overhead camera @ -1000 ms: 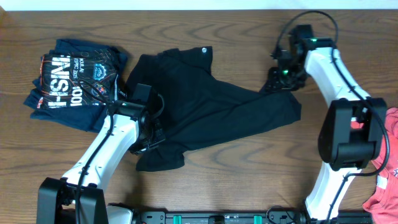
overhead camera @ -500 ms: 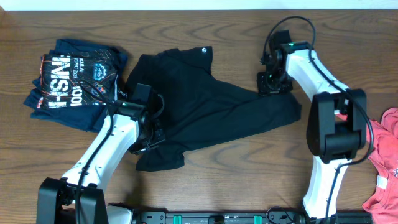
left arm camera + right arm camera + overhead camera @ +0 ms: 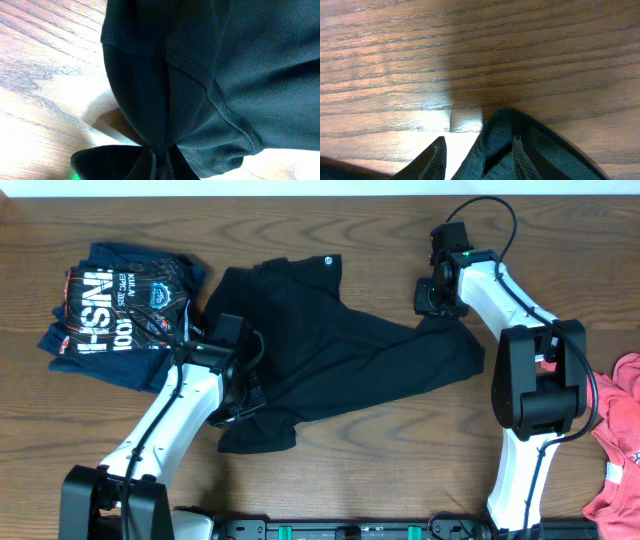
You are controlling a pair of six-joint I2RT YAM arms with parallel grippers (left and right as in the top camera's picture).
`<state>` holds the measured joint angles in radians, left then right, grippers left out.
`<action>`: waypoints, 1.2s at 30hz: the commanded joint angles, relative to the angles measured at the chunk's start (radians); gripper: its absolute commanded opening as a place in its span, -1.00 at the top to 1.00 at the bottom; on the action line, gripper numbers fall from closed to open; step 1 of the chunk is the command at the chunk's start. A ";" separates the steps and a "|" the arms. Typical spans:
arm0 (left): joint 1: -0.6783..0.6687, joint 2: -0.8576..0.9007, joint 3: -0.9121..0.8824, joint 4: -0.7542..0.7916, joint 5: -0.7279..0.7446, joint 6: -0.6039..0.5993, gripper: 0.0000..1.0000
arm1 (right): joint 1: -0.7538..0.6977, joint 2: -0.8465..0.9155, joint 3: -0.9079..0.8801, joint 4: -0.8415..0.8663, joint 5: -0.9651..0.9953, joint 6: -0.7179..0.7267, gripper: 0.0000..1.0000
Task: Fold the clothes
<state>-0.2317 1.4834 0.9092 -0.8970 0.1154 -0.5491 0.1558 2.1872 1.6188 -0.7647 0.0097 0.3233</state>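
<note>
**A:** Entry one, the piece being worked?

**B:** Black shirt [image 3: 340,360], middle of the wooden table [image 3: 400,470]. It lies opened out but rumpled, creased across the body, one sleeve lobe trailing at the near-left. No fold made in it yet

**A:** Entry two, the grippers?

**B:** Left gripper [image 3: 161,167]: on the shirt's near-left part, fingers pinched tight on a ridge of cloth beside a seam. Right gripper [image 3: 480,155]: at the far-right corner, a curl of hem lying between its fingers. The jaws stand wider there, round the bunched edge, and I judge it not yet gripped

**A:** Step in hand?

**B:** By my reading, spreading. The two arms are at opposite ends of one garment, which suits drawing it flat before the first fold

**A:** What does the next move call for?

**B:** Probably closing the right jaws, then an even pull apart, low over the table, until the middle creases go, then setting the cloth down square. The right hold will be only on a thin hem and could slip if tugged hard. The left hold gathers several layers, so the sleeve may need freeing afterwards

**A:** Remaining stock?

**B:** Navy printed T-shirt [image 3: 118,315], folded, far left, just beside the black one. Coral garment [image 3: 615,450], heaped at the right edge, partly out of view, unfolded
</note>
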 commanded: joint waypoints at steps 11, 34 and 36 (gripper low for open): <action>-0.002 0.000 -0.006 -0.006 -0.020 0.007 0.88 | -0.007 0.022 0.033 0.012 0.056 0.072 0.98; -0.001 0.000 -0.006 -0.006 -0.020 0.018 0.88 | -0.156 -0.167 0.140 -0.418 0.170 0.054 0.98; -0.002 0.000 -0.006 -0.006 -0.020 0.018 0.88 | -0.159 -0.167 0.140 -0.373 0.147 0.053 0.98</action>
<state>-0.2317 1.4834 0.9092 -0.8974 0.1150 -0.5457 0.0135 2.0129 1.7569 -1.1679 0.1383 0.3824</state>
